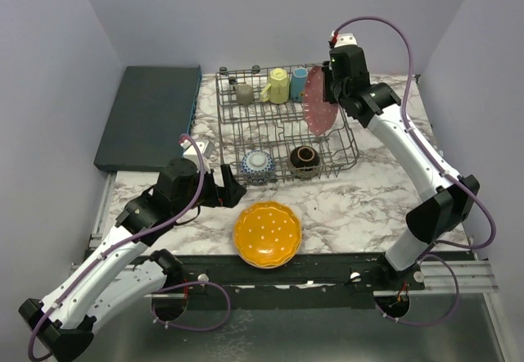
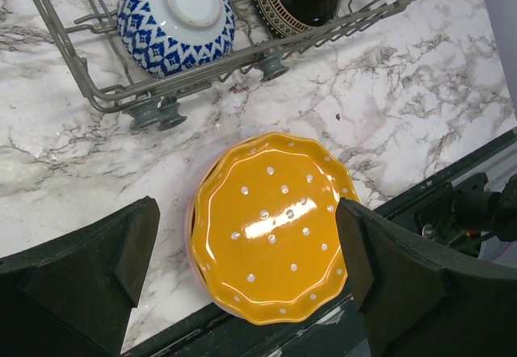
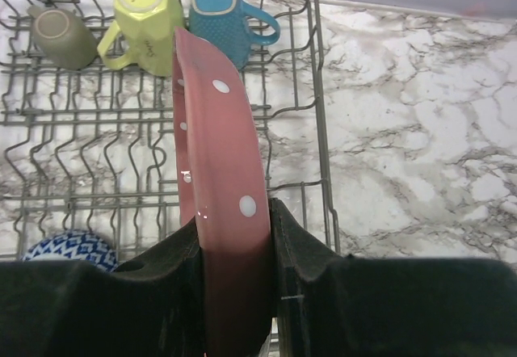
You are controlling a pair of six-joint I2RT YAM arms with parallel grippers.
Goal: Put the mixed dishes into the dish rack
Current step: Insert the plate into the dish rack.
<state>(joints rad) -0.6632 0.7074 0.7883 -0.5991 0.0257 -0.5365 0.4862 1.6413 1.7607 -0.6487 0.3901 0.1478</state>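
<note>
The grey wire dish rack [image 1: 282,128] holds an olive-grey mug [image 1: 244,93], a yellow mug [image 1: 278,86], a blue mug [image 1: 299,82], a blue patterned bowl [image 1: 258,164] and a dark brown bowl [image 1: 304,159]. My right gripper [image 1: 329,83] is shut on a dusky red dotted plate [image 1: 319,101] and holds it on edge over the rack's right side. The right wrist view shows the pads [image 3: 303,244] clamping its rim [image 3: 222,163]. An orange dotted plate [image 1: 267,233] lies near the table's front edge, on a pink plate [image 2: 192,236]. My left gripper [image 1: 228,188] is open and empty, its jaws high above the table, behind and left of the orange plate [image 2: 271,228].
A flat dark teal slab [image 1: 147,116] lies left of the rack. The rack's round feet [image 2: 157,115] stand on the marble top just beyond the orange plate. The dark front rail [image 1: 327,265] runs right below the plate. Purple walls close in on both sides.
</note>
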